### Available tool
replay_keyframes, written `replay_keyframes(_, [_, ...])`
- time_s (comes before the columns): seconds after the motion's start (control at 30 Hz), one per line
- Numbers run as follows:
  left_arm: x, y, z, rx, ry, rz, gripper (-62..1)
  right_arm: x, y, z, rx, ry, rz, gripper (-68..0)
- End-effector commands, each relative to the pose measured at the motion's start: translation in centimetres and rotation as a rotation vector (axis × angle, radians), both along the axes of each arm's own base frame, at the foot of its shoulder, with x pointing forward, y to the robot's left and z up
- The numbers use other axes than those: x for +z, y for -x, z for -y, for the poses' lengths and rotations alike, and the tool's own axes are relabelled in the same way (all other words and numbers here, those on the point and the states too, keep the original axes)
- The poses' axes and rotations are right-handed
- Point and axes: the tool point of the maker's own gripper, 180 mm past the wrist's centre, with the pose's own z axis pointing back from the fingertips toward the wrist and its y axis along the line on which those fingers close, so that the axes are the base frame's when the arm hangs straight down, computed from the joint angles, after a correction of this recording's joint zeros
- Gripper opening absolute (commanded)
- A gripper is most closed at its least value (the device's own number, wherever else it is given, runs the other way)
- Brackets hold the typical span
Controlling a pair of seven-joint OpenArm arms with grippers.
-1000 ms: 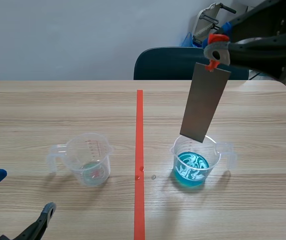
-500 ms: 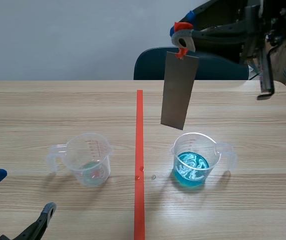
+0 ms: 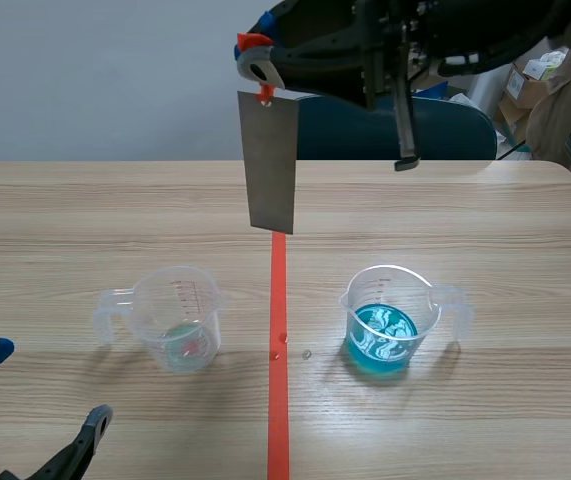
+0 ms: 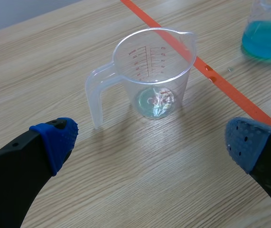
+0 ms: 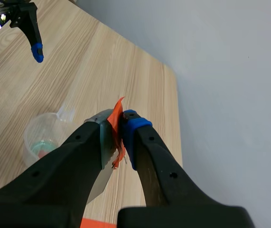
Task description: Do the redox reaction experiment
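Scene view: left claw (image 3: 43, 385) released, low at the near bench (image 3: 65, 220) edge; ahead, clear cup (image 3: 180, 320) left of tape line (image 3: 278, 420); blue-liquid cup (image 3: 385, 320) right. Farther back, right claw (image 3: 257, 70) clenched on grey metal strip (image 3: 271, 160), hanging upright above the line.

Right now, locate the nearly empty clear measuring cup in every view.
Scene view: measuring cup, left of the tape line, near the left hand.
Left wrist view: cup ahead of the open left hand.
Right wrist view: cup down beside the right hand gripping the metal sheet.
Shared landmark: left hand.
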Motion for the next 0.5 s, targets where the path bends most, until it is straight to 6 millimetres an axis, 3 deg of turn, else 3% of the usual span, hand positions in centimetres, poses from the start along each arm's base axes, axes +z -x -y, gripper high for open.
replay_keyframes(0.0, [0.9, -0.4, 0.3, -0.003, 0.016, 0.031, 1.4, 1.3, 0.1, -0.7, 0.027, -0.021, 0.021, -66.7])
replay_keyframes(0.47, [0.9, -0.4, 0.3, -0.003, 0.016, 0.031, 1.4, 1.1, 1.6, -6.5, 0.151, -0.030, 0.001, -66.7])
